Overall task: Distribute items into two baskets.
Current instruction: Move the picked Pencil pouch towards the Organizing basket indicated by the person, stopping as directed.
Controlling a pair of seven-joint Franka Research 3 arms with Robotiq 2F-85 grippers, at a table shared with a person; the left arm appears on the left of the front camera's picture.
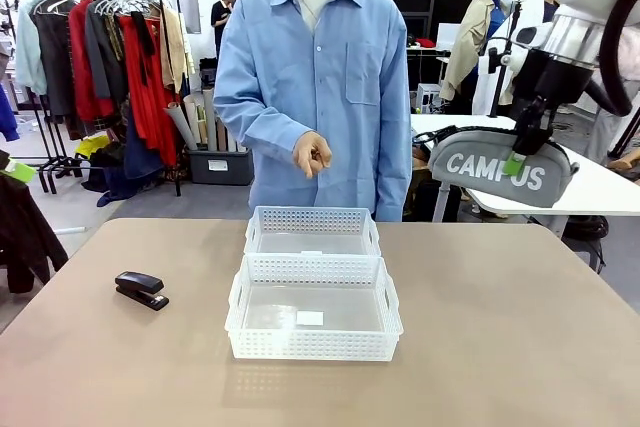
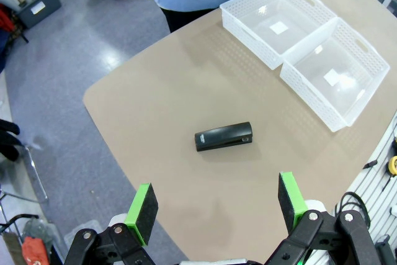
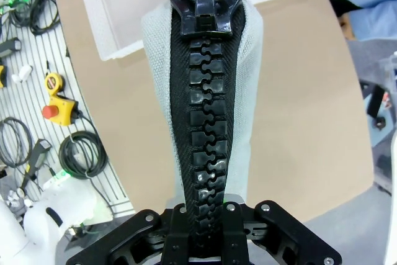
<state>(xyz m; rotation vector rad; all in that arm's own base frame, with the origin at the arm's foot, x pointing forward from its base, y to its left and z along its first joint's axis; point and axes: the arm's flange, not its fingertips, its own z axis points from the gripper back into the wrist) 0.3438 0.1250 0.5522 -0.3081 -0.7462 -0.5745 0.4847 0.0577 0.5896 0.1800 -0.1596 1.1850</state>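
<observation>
- The grey CAMPUS pouch [image 1: 495, 175] is pinched at its zipper edge by the right gripper [image 1: 515, 161] and held high over the table [image 1: 520, 327], to the right of the baskets.
- The left gripper [image 2: 217, 204] is spread wide, high and off to the left of the black stapler [image 2: 224, 136], not touching it.
- The stapler is seen lying left of the near basket [image 1: 313, 349], which touches the far basket [image 1: 312, 218].

L gripper [image 2: 216, 204] spread, R gripper [image 1: 515, 161] clamped, raised

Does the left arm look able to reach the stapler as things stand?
Probably yes: the left gripper hangs open off to the left of the stapler, which lies alone on the table, well apart from the baskets.
</observation>
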